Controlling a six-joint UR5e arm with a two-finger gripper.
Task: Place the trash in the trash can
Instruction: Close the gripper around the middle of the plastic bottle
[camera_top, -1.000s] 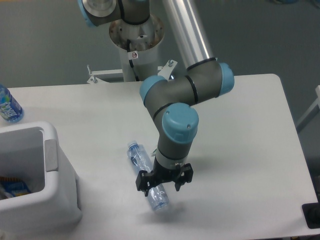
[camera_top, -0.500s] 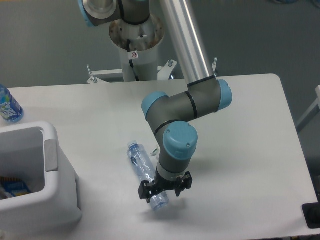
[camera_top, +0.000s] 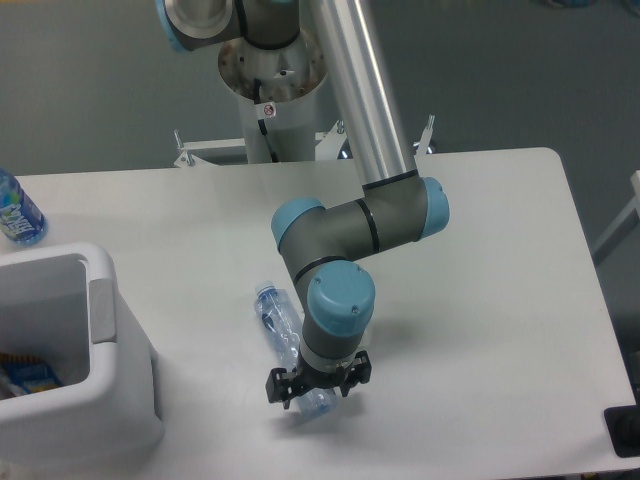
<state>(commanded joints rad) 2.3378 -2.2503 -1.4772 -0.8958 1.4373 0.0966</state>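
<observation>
A crushed clear bluish plastic bottle, the trash (camera_top: 281, 322), lies on the white table, running from upper left to lower right. My gripper (camera_top: 316, 392) hangs low over the bottle's lower end, its black fingers on either side of it. The fingertips are wide open, so they do not press the bottle. The white trash can (camera_top: 105, 405) stands at the left front corner, a grey flap on its right side, some coloured items inside. No crumpled wrapper shows on the table.
A bottle with a blue label (camera_top: 17, 212) stands at the far left edge behind the trash can. The arm's base (camera_top: 272, 85) rises behind the table's far edge. A dark object (camera_top: 625, 432) sits at the right front corner.
The gripper has come down and shifted slightly left over the bottle's lower end. The bottle itself has barely moved.
</observation>
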